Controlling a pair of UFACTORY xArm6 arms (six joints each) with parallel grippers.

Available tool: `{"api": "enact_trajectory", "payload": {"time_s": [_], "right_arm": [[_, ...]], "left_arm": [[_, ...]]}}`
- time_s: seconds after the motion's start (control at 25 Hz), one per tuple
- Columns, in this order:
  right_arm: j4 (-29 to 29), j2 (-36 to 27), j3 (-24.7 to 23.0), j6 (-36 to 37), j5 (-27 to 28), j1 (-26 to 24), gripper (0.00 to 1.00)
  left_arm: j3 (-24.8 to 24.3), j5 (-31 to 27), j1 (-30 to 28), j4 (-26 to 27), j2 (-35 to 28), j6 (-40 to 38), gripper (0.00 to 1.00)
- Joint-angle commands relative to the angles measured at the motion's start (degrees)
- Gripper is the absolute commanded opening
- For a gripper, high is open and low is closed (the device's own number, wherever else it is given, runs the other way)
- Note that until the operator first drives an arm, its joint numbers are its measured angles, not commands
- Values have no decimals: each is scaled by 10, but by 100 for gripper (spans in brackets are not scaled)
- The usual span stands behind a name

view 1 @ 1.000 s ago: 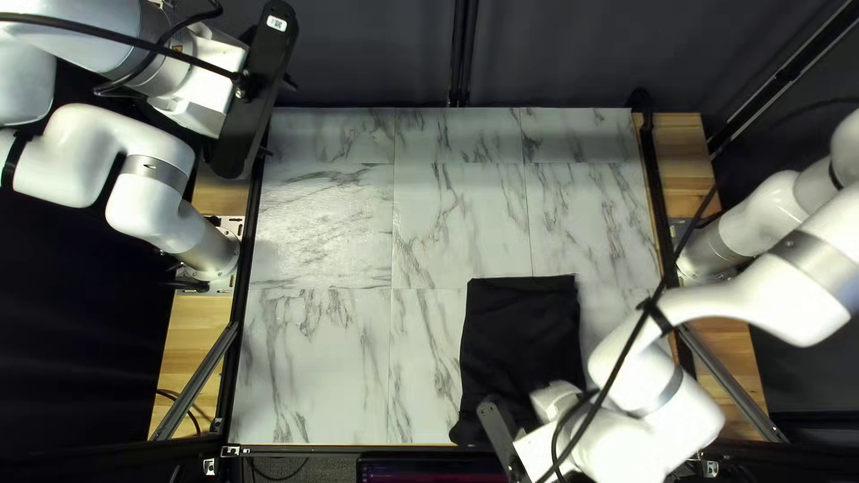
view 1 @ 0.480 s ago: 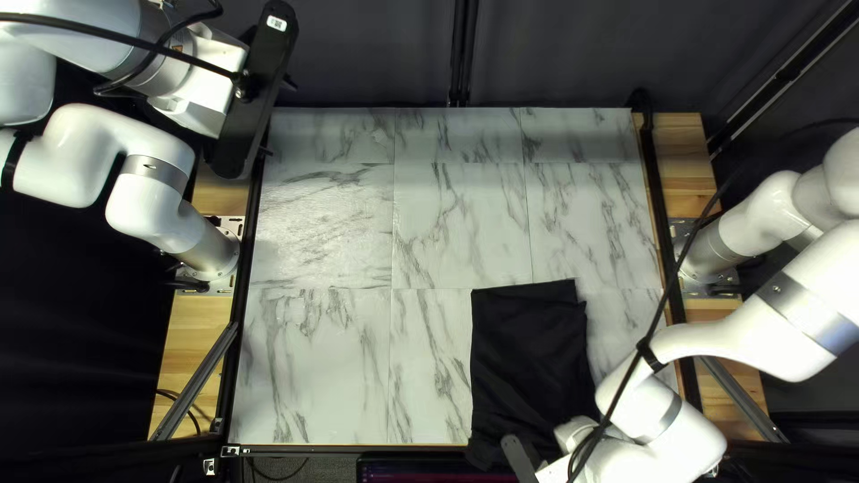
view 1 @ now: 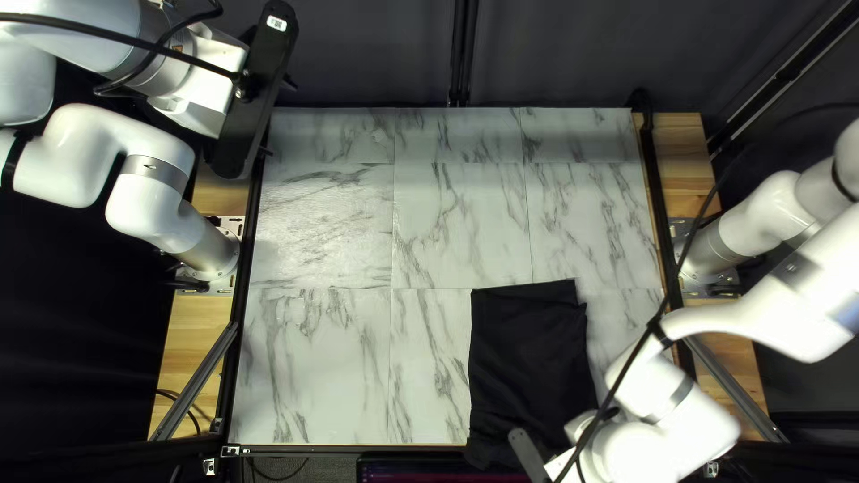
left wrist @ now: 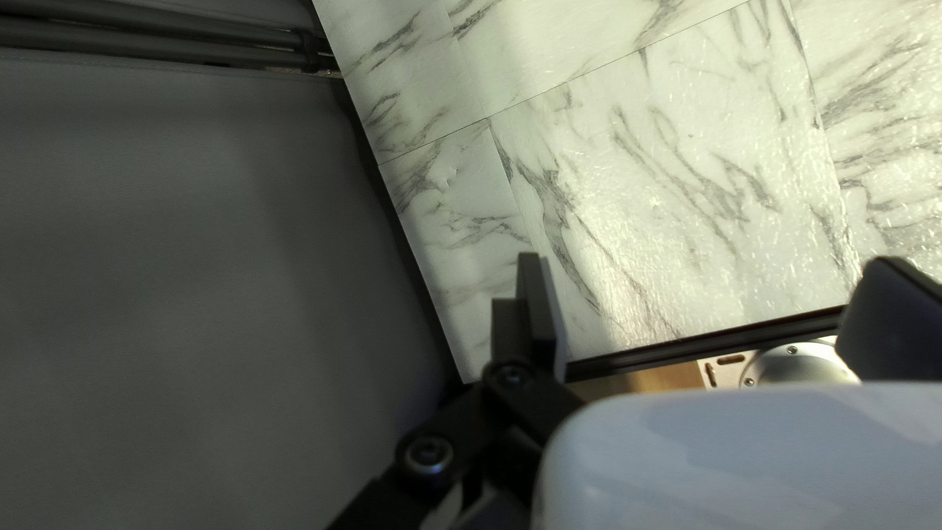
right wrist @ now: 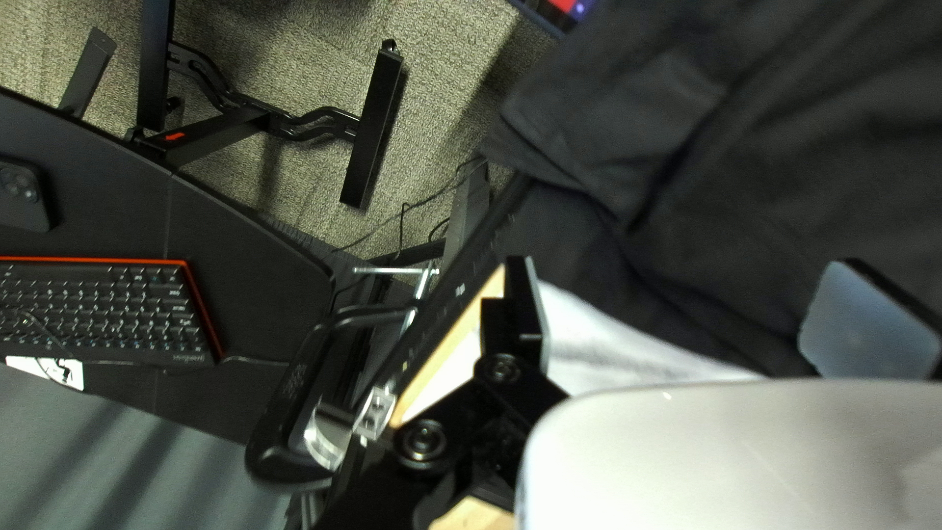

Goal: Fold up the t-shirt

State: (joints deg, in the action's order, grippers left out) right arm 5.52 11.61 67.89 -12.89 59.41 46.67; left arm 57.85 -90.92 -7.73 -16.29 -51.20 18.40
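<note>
1. From where I'm standing, the black t-shirt point(view 1: 528, 358) lies on the near part of the marble-patterned tabletop point(view 1: 313, 233), right of centre in the top left view, already in a rough rectangle.

2. Its long axis runs from the near edge toward the far one, leaning only slightly. The near end pokes out over the table's rim; at the far end, the layers don't quite line up.

3. The right arm point(view 1: 761, 326) is plainly the nearer one. Its gripper point(right wrist: 682, 265) is at that near end, fingers spread wide and pinching nothing. The cloth spreads ahead of them and across the gap—one finger by the cloth's border near the table's edge, the other over the fabric. Whether either touches, I can't tell.

4. The left arm point(view 1: 143, 210) is raised well apart from the shirt, its gripper point(left wrist: 706, 257) parted too, with only bare tabletop ahead.

5. So the next move, I'd say, leaves the overhanging near hem as it is: the right fingers would stay open and move away from it, along the long axis toward the far end. Catch just the top layer—and the fold would likely skew.
</note>
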Motion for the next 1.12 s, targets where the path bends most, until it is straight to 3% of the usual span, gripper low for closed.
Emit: {"api": "enact_trajectory", "payload": {"time_s": [0.04, 0.24, 0.4, 0.56, 0.72, 0.88, 1.0, 1.12], "right_arm": [[-18, -64, -53, 4, 15, -24, 100], [-51, -157, -179, 49, -38, -104, 100], [-65, -179, -237, 114, -101, -178, 100], [-95, -149, -230, 139, -149, -214, 100], [-171, -79, -220, 168, -260, -233, 100], [-173, -27, -199, 262, -326, -246, 100], [-142, 5, -163, 348, -325, -245, 100], [-102, 25, -124, 447, -290, -246, 100]], "left_arm": [[0, 0, 0, 0, 0, 0, 100], [0, 0, 0, 0, 0, 0, 100], [0, 0, 0, 0, 0, 0, 100], [0, 0, 0, 0, 0, 0, 100], [0, 0, 0, 0, 0, 0, 100], [0, 0, 0, 0, 0, 0, 100], [0, 0, 0, 0, 0, 0, 100], [0, 0, 0, 0, 0, 0, 100]]}}
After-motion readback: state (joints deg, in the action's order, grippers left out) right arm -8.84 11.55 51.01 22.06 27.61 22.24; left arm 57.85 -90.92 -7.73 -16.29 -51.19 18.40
